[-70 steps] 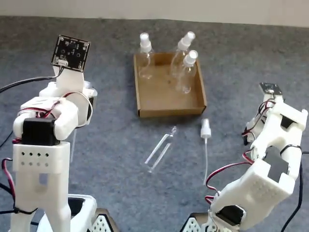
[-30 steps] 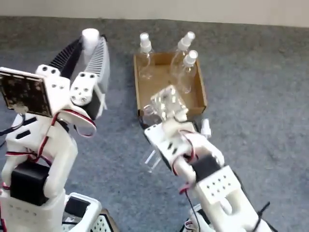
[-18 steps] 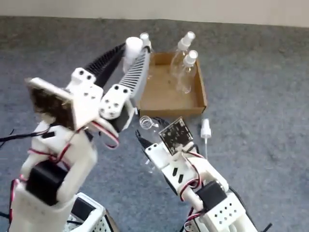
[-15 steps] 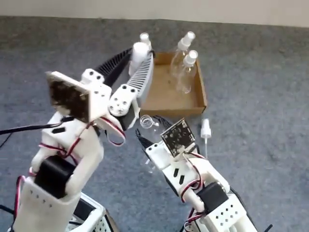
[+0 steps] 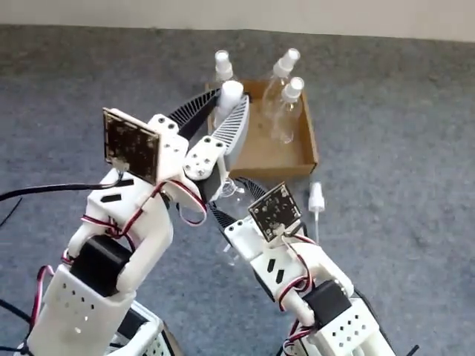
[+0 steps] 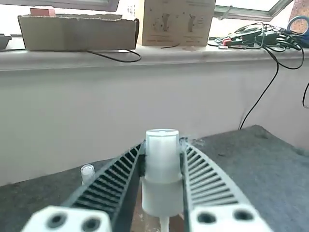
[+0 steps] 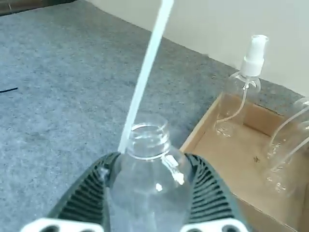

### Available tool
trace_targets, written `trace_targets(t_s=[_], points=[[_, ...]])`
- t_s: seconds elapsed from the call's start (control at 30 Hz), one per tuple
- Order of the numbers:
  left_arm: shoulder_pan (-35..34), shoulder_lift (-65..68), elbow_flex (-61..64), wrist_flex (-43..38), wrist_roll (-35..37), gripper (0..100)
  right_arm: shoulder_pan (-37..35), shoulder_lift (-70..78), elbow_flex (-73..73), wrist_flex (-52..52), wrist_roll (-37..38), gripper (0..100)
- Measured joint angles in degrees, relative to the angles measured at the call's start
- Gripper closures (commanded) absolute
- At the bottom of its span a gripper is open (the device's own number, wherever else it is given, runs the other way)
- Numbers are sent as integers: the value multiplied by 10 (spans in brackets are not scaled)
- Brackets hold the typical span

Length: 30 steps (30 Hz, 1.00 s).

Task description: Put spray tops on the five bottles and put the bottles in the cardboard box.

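Left gripper (image 6: pixel 162 147) is clamped on the white plastic spray top (image 6: pixel 161 166), above the clear open bottle (image 7: pixel 145 186). Right gripper (image 7: pixel 150 162) squeezes that bottle just off the cardboard box (image 5: pixel 249 152) front edge. Thin dip tube (image 7: pixel 145 72) meets the neck rim (inside or outside, can't tell). Three capped bottles (image 5: pixel 286 111) stand toward the box's far side. One loose spray top (image 5: pixel 316 199) lies on grey carpet (image 5: pixel 401 148), which runs wide on the right.

Cannot make out a single word, number or sign on the table or on the arms. Closest to print: dark diagrams and a few fine lines on the front of the pale carton (image 6: pixel 178 24) standing on the window ledge (image 6: pixel 145 57), too small to read.
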<state>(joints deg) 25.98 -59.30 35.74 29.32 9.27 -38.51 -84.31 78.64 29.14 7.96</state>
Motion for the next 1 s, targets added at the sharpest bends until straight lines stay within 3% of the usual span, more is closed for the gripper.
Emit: trace_targets(t_s=[0.73, 1.0], points=[[-1, 51, -47, 0, 0, 966, 0, 0, 0, 0, 0, 995], [-1, 34, 31, 0, 0, 966, 0, 0, 0, 0, 2, 995]])
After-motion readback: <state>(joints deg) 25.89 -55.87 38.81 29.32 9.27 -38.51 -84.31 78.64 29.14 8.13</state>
